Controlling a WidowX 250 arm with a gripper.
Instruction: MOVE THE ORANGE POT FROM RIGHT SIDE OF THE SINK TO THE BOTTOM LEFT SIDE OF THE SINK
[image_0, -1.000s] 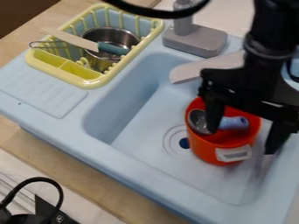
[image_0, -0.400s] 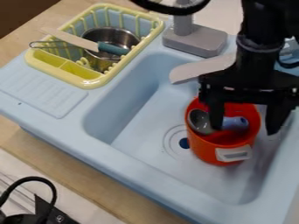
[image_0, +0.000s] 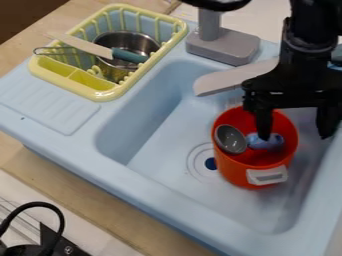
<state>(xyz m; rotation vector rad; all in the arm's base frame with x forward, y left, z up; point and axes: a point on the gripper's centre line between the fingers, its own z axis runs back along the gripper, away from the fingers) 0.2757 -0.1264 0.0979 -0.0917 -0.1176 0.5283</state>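
Right below the gripper (image_0: 296, 129), orange pot (image_0: 234, 169) with a ladle (image_0: 230, 139) inside, fingers spread wide apart, blue sink (image_0: 167, 197) underneath

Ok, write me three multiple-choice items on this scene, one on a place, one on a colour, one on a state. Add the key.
1. Where does the orange pot stand?
A) On the stove
B) In the sink
C) On the ribbed drainboard

2. What colour is the dish rack's rim?
A) Yellow
B) Red
C) Black

3. How are the jaws of the gripper?
A) Shut on the pot's handle
B) Shut on a knife
C) Spread apart

1: B, since the pot stands on the basin floor beside the drain.
2: A, since the rim is pale yellow all the way round.
3: C, since a clear gap shows between the jaws, with nothing gripped.
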